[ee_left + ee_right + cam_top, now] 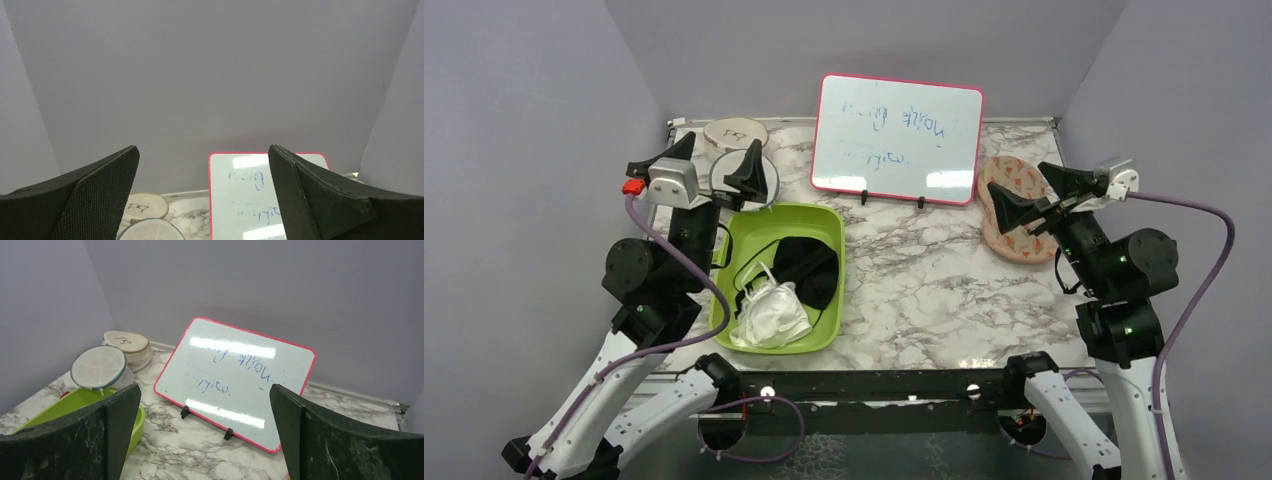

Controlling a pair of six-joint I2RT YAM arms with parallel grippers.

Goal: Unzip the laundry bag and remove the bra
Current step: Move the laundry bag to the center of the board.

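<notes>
Plain lilac-grey walls [864, 35] enclose a white-and-grey marble table [924, 290].

laundry bag [1016, 244]: peach, orange-red leaf print
tub [829, 222]: lime green
whiteboard [896, 140]: pink frame, blue scribble
table [924, 280]: white marble, grey veins

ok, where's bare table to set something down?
Widest bare marble sits centre, between the green tub and the laundry bag, in front of the whiteboard, down to the near edge. Crowded: the back-left corner, where the mesh disc and a beige pouch sit under the open left gripper.
</notes>
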